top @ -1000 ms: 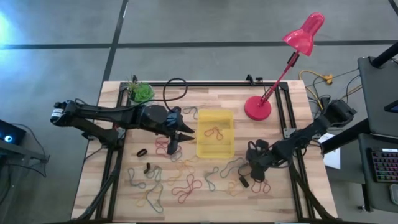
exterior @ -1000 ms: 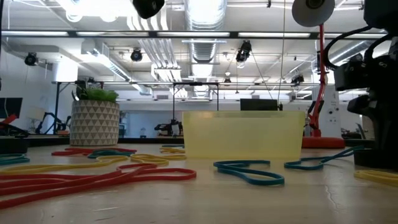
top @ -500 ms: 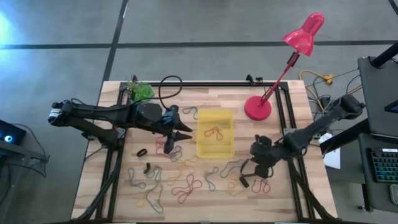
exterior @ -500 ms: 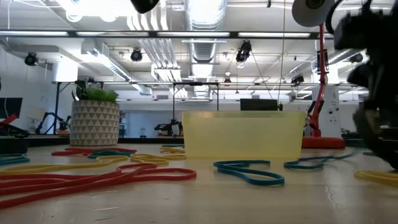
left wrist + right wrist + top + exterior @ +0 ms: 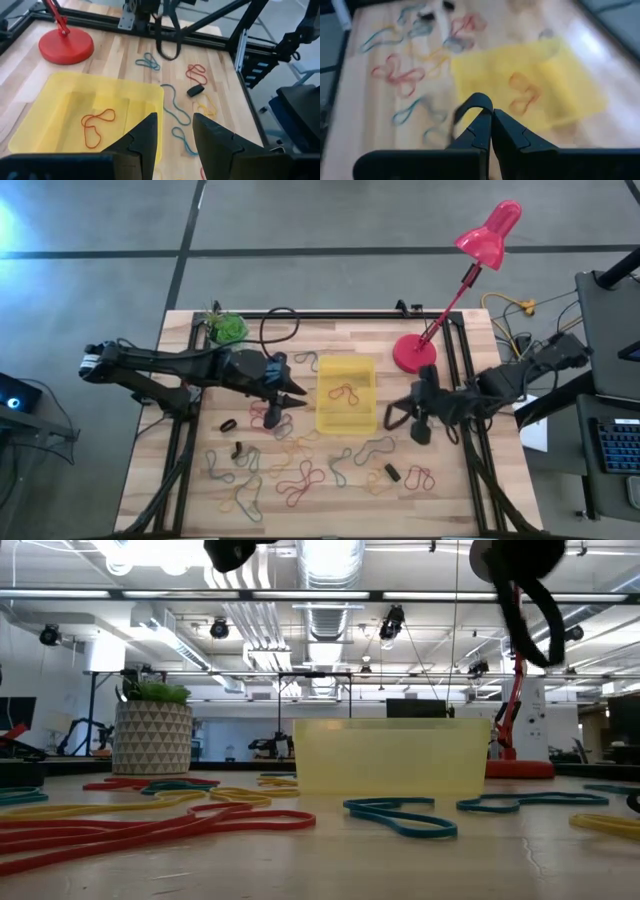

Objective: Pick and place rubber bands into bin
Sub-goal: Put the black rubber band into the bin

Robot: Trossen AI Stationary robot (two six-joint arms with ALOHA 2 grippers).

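Many coloured rubber bands (image 5: 300,470) lie loose on the near half of the wooden table. The yellow bin (image 5: 347,395) stands mid-table with one red band (image 5: 345,393) lying inside it. My left gripper (image 5: 290,395) hovers open just left of the bin, which fills the lower left of the left wrist view (image 5: 75,115). My right gripper (image 5: 403,418) is raised just right of the bin, pointing toward the table's left, and is shut on a black rubber band (image 5: 167,30). My right gripper (image 5: 491,114) pinches the black rubber band between its two shut fingertips. The loop (image 5: 470,102) springs out right at the tips. The fingers slant down, coming from the table's right. The band (image 5: 535,625) hangs slack below the gripper, lifted clear of the table.
A red desk lamp (image 5: 415,352) stands far right of the bin, and a small plant pot (image 5: 225,328) sits at the far left corner. Small black pieces (image 5: 392,473) (image 5: 228,424) lie among the bands. Black frame rails (image 5: 470,430) border the table.
My right gripper has risen from the near-right part of the table and moved toward the far edge, closer to the bin, tipping from pointing down to a slant. The black band has come up with it and now hangs clear.
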